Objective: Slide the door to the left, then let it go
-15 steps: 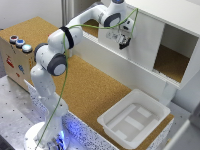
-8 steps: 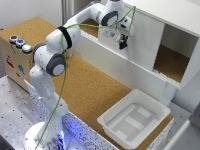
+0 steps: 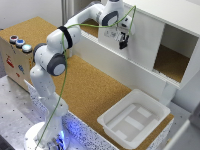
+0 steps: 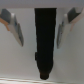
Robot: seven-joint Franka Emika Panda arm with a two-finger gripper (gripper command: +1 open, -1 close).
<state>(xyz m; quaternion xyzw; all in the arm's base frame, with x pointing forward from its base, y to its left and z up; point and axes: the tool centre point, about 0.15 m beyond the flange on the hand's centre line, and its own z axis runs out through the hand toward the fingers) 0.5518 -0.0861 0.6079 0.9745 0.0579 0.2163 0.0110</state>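
Observation:
The door (image 3: 145, 47) is a flat white upright panel covering the cabinet's half toward the exterior view's left. My gripper (image 3: 122, 42) is in front of the door's face. In the wrist view the door (image 4: 20, 65) fills the picture, with its dark bar handle (image 4: 44, 45) running between my two fingers (image 4: 17, 30). The gripper (image 4: 41, 41) is open, with a gap on each side of the handle, and holds nothing.
The white cabinet (image 3: 175, 17) has its other half open, showing a cork-floored compartment (image 3: 172, 62). A white shallow tray (image 3: 134, 119) lies on the cork table (image 3: 90, 85) in front. A wooden box with buttons (image 3: 17, 55) stands at the exterior view's left.
The door stays where it was. The gripper has hardly moved, only a little to the left in front of the door.

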